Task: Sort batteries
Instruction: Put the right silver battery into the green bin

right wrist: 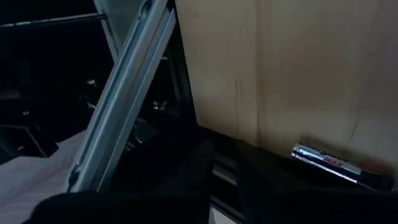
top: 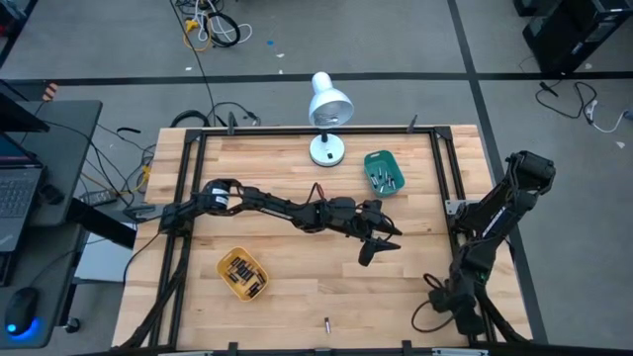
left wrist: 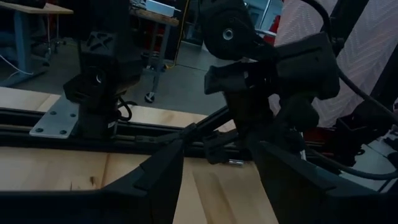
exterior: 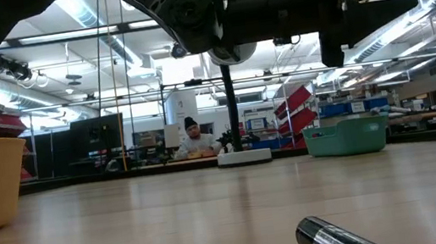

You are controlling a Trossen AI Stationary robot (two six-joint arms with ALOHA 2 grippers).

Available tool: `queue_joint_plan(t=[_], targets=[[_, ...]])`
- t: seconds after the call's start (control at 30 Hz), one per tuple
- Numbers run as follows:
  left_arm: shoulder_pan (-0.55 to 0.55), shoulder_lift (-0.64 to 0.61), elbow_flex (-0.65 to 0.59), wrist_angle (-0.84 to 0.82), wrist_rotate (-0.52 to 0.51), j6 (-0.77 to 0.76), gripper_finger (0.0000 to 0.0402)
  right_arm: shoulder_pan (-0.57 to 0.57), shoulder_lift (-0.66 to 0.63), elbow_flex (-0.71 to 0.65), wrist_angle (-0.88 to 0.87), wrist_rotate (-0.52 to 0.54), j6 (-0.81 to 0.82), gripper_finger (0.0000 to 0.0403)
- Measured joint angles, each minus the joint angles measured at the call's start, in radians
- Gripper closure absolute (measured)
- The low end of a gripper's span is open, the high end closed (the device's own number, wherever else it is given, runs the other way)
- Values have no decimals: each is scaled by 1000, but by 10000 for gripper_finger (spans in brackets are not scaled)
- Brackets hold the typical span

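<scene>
Loose battery [top: 327, 322] lies at front edge, axis roughly front-to-back, probably nearer my right gripper, state unclear; left gripper [top: 380, 245] fingers spread, empty.

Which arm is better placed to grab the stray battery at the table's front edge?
Right, probably: the right gripper hangs low near the battery; the left gripper, part open, is higher over mid-table.

A white desk lamp [top: 328, 109] stands beside the teal tray [top: 384, 170].
</scene>
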State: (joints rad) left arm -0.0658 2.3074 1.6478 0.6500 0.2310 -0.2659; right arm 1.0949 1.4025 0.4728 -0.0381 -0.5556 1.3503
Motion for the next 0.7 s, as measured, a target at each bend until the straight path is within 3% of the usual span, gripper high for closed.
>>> queue_joint_plan(t=[0.23,0.57,0.7], targets=[[0,0,0,0,0,3,186,14,0,2,-195,41,-90,383],[0,0,0,-26,0,4,186,-12,0,5,-266,65,-108,403],[0,0,0,-42,-1,4,186,-58,4,62,-468,80,-133,403]])
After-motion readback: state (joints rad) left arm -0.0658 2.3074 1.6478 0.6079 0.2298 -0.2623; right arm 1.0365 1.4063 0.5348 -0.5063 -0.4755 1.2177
